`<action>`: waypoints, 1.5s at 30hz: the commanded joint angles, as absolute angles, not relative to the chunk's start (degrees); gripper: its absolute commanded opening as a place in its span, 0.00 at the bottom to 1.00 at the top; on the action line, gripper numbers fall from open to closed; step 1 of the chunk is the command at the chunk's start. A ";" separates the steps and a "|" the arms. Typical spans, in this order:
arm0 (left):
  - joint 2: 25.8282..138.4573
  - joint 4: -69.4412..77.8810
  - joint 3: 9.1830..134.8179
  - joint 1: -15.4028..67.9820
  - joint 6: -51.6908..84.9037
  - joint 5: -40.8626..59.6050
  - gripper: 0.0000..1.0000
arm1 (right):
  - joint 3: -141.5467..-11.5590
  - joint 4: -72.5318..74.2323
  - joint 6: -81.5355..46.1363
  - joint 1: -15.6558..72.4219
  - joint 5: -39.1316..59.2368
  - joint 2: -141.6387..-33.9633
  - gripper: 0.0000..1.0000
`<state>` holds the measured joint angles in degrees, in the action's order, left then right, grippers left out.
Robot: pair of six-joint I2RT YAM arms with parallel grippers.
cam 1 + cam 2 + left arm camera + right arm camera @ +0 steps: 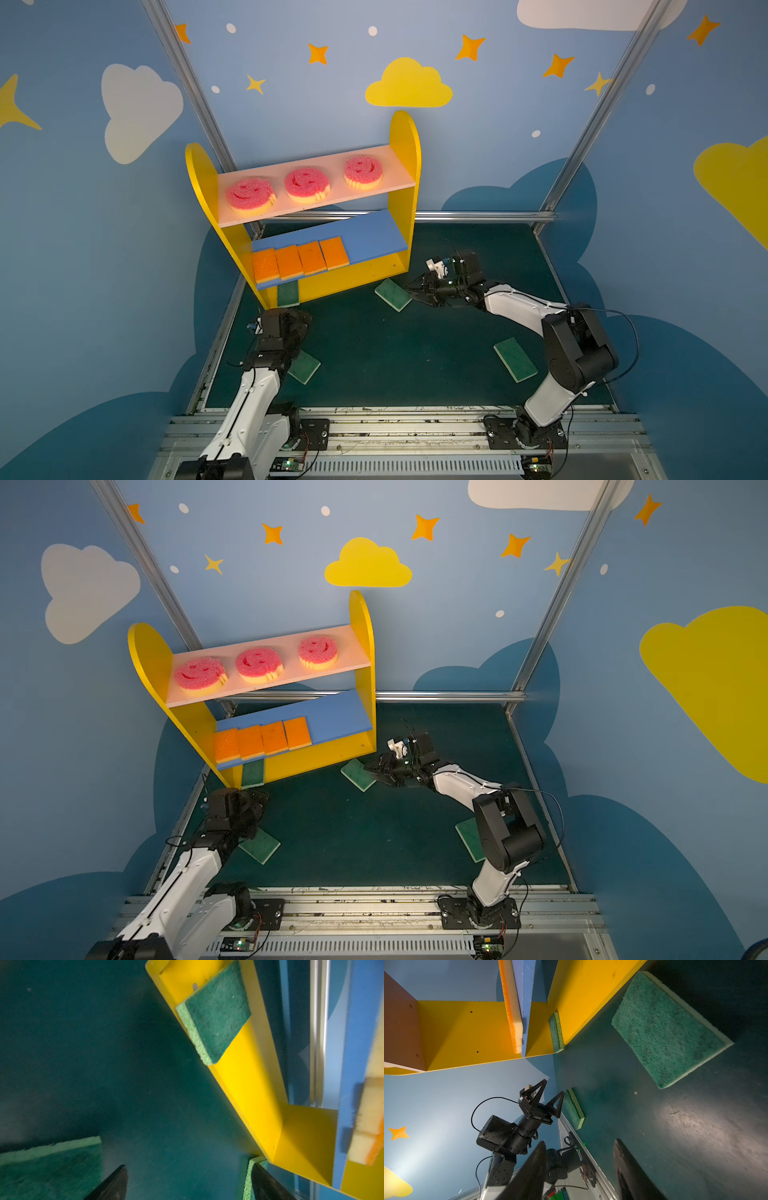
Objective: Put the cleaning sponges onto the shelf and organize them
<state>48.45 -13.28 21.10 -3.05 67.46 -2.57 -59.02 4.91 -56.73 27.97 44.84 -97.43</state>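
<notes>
In both top views the shelf (pixel 405 137) holds three pink sponges (pixel 306 183) on its pink board (pixel 399 168), four orange sponges (pixel 311 257) on the blue board (pixel 374 232) and one green sponge (pixel 288 293) on the yellow base (pixel 353 276); three more green sponges (pixel 515 359) lie on the table (pixel 395 353). The left wrist view shows the left gripper (pixel 187 1182) spread wide and empty over bare table near the base. The right wrist view shows the right gripper (pixel 579 1169) partly parted, holding nothing, with two loose sponges ahead of it.
</notes>
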 commanded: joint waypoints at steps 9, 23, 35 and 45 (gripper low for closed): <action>53.62 -32.23 27.59 -2.20 69.53 -5.89 0.99 | -58.88 2.51 -54.93 28.22 44.63 -96.62 0.52; 60.28 -28.58 25.35 -2.01 67.99 -3.72 0.97 | -60.64 0.73 -54.24 28.22 44.21 -97.78 0.52; 67.09 -16.36 21.15 -1.58 67.48 0.65 0.79 | -61.09 1.28 -54.79 28.39 44.17 -99.03 0.52; 75.82 -4.82 23.49 9.99 71.45 2.04 0.67 | -60.47 2.06 -55.02 28.38 44.16 -99.76 0.52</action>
<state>67.81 -27.42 28.56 4.99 67.77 -11.77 -59.90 1.78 -55.27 28.03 44.56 -98.83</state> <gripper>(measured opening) 0.670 0.518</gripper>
